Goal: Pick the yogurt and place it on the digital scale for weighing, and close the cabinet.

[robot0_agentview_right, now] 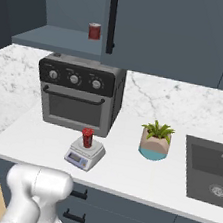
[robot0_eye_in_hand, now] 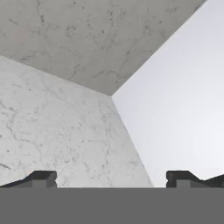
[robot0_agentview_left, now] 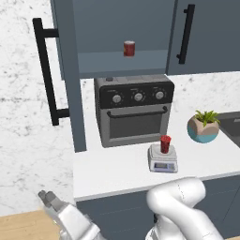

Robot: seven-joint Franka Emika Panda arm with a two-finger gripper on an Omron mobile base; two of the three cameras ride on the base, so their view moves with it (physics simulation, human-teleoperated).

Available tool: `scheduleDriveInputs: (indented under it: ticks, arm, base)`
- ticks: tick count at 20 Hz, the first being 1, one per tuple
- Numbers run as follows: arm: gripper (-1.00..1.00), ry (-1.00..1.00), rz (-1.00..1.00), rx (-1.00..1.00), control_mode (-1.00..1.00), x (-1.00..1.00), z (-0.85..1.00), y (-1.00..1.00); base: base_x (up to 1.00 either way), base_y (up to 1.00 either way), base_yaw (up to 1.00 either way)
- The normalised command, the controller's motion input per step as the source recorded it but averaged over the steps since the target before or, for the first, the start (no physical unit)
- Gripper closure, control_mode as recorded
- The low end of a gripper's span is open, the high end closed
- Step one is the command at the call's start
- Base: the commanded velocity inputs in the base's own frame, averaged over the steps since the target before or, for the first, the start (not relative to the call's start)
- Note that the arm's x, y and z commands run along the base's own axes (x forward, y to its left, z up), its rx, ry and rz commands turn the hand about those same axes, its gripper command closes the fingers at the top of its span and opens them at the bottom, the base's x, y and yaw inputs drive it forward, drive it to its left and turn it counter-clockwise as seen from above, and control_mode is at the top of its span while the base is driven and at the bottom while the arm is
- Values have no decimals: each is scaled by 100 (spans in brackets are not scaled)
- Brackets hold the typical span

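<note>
The yogurt (robot0_agentview_left: pixel 165 144) (robot0_agentview_right: pixel 87 137), a dark red cup, stands upright on the light-grey digital scale (robot0_agentview_left: pixel 162 162) (robot0_agentview_right: pixel 82 156) on the counter in front of the toaster oven. The cabinet (robot0_agentview_left: pixel 206 33) (robot0_agentview_right: pixel 171 31) has its left door (robot0_agentview_left: pixel 70 79) swung open, with the long black handle (robot0_agentview_left: pixel 47 70) facing out. My gripper (robot0_agentview_left: pixel 50 200) (robot0_eye_in_hand: pixel 111 179) is low at the left, about level with the counter's front edge in the picture and well under that open door. It is open with nothing between its fingertips (robot0_eye_in_hand: pixel 41 178), facing a marble wall corner.
A red can (robot0_agentview_left: pixel 129 48) (robot0_agentview_right: pixel 94 31) with pale rims sits on the open cabinet's shelf. The grey toaster oven (robot0_agentview_left: pixel 133 110) (robot0_agentview_right: pixel 78 96) stands behind the scale. A potted plant (robot0_agentview_left: pixel 203 126) (robot0_agentview_right: pixel 155 140) is to the right, then a sink (robot0_agentview_right: pixel 210 171).
</note>
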Motion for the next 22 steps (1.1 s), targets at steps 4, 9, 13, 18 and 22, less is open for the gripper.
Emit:
scheduleDriveInputs:
  ticks: [4, 9, 13, 18, 22]
  arm:
    - [-100, -2, -43, 19, -100, -5, 13, 82]
    - [-100, 10, -12, 3, -100, 55, 18, 56]
    - [-100, 8, -21, 28, -100, 1, 0, 57]
    - [-100, 9, -34, 49, -100, -3, 0, 39]
    - [-100, 2, -43, 48, -100, -6, -16, 73]
  base:
    - [0, 0, 0]
    - [0, 0, 0]
    - [0, 0, 0]
    - [0, 0, 0]
    - [0, 0, 0]
